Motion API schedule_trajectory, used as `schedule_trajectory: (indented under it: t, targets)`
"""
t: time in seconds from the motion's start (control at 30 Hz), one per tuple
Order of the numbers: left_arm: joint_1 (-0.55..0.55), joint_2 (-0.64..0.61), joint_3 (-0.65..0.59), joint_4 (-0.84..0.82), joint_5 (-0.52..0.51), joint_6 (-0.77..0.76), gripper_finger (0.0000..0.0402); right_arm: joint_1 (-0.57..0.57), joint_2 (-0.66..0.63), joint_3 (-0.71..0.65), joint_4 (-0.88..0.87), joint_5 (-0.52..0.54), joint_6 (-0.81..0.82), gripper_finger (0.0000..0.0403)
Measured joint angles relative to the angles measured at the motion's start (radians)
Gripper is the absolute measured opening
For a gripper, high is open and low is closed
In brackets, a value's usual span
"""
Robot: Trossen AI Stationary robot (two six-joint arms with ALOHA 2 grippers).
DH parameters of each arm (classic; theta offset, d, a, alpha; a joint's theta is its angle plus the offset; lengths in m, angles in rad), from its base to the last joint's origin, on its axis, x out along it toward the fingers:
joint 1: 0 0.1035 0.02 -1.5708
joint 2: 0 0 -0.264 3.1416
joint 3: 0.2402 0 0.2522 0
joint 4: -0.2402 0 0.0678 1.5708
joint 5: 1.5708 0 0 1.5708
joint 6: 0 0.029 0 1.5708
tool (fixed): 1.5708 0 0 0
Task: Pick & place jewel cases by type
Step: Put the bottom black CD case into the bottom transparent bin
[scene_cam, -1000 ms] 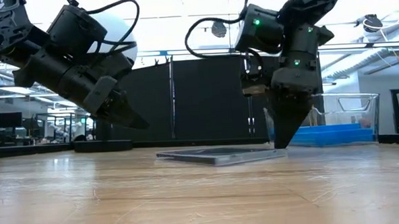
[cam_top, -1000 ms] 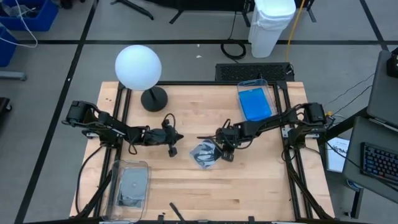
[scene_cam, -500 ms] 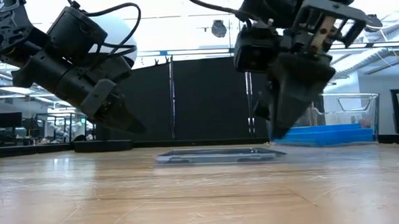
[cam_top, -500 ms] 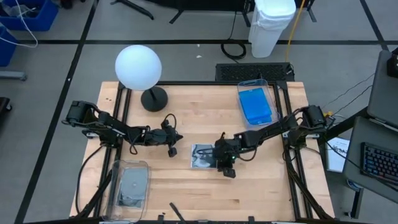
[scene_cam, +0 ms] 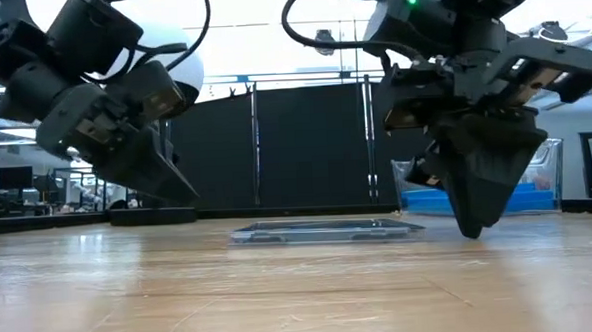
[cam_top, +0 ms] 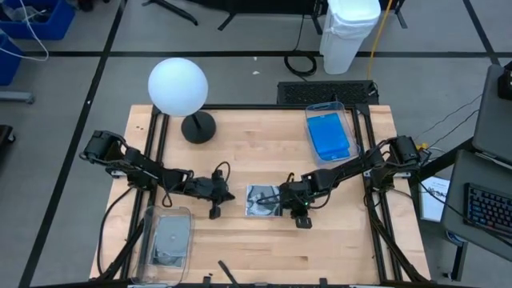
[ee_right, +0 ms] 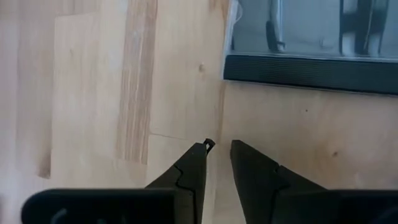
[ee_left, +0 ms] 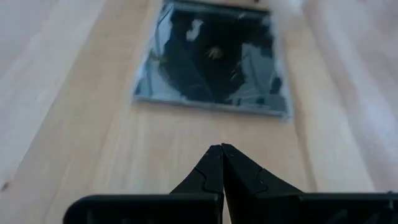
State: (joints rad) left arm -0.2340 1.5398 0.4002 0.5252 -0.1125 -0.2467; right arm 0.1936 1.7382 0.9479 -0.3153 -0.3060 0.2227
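Note:
A dark squarish jewel case [cam_top: 262, 201] [scene_cam: 324, 229] [ee_left: 214, 62] lies flat on the wooden table, near its middle. My left gripper [cam_top: 231, 196] [scene_cam: 189, 196] [ee_left: 222, 147] is shut. It slants down just left of the case, above the wood, pointing at it. My right gripper [cam_top: 301, 221] [scene_cam: 474, 230] [ee_right: 219, 147] stands to the right of the case and nearer the front edge. Its tips are low over bare wood with a narrow gap between them and nothing in it. Blue jewel cases [cam_top: 329, 134] lie in a clear bin at the far right.
A clear bin [cam_top: 167, 239] holding dark cases sits at the near left. The clear bin [cam_top: 339, 108] [scene_cam: 551, 165] with the blue cases stands at the far right. A white globe lamp [cam_top: 178, 86] on a black base [cam_top: 198, 126] stands at the far left. Bare wood lies along the near edge.
My right gripper has swung from the case's right edge toward the near edge and rolled. The case was skewed with that edge slightly raised; it now lies flat and square. My left gripper has moved toward the near edge and turned toward the case.

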Motion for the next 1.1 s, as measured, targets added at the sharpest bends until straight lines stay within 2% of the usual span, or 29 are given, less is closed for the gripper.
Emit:
schedule_trajectory:
  t: [0.17, 0.37, 0.5, 0.6, 0.7, 0.83, 0.93, 1.1]
  targets:
    - [-0.013, 0.0, 0.057, -0.128, -0.044, -0.064, 0.0026, -0.003, -0.004, -0.029, 0.01, 0.03, -0.05, 0.007]
    - [-0.013, 0.028, 0.159, -0.331, -0.046, -0.055, 0.0113, -0.004, -0.008, -0.122, 0.09, 0.097, -0.096, 0.007]
    - [-0.011, 0.093, 0.207, -0.386, -0.046, -0.051, 0.017, -0.007, -0.009, -0.223, 0.284, 0.105, -0.099, 0.007]
    - [-0.001, 0.153, 0.232, -0.37, -0.055, -0.048, 0.0197, -0.007, -0.005, -0.305, 0.47, 0.153, -0.111, 0.007]
    - [0.007, 0.202, 0.248, -0.333, -0.073, -0.044, 0.0208, -0.008, -0.003, -0.369, 0.58, 0.193, -0.113, 0.007]
    - [0.015, 0.233, 0.247, -0.249, -0.067, -0.037, 0.0202, -0.013, -0.003, -0.414, 0.591, 0.197, -0.113, 0.008]
    - [0.018, 0.235, 0.247, -0.234, -0.059, -0.034, 0.0194, -0.014, -0.004, -0.435, 0.609, 0.17, -0.086, 0.0111]
    - [0.018, 0.237, 0.247, -0.246, -0.05, -0.047, 0.0187, -0.005, -0.005, -0.445, 0.62, 0.124, -0.059, 0.0189]
